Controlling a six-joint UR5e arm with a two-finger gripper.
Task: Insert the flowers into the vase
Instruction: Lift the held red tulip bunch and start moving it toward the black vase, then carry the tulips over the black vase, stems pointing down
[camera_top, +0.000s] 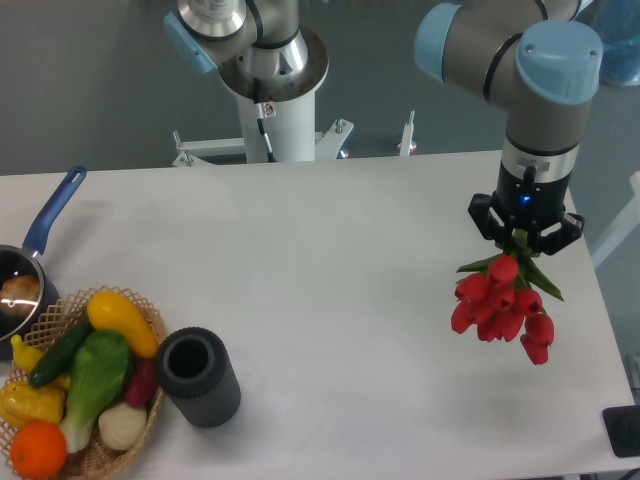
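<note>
The gripper (524, 236) hangs over the right side of the table and is shut on the flowers (500, 303), a bunch of red tulips with green leaves. The buds hang below the fingers, clear of the table top; the stems are hidden in the grip. The vase (198, 376), a dark ribbed cylinder with a thick rim, stands at the front left of the table, next to the basket, far to the left of the gripper. Its opening faces up and towards the camera.
A wicker basket (155, 312) of vegetables and fruit sits at the front left corner, touching the vase. A blue-handled saucepan (40, 235) is at the left edge. The arm's white base (272, 110) stands behind the table. A dark object (622, 432) lies at the front right.
</note>
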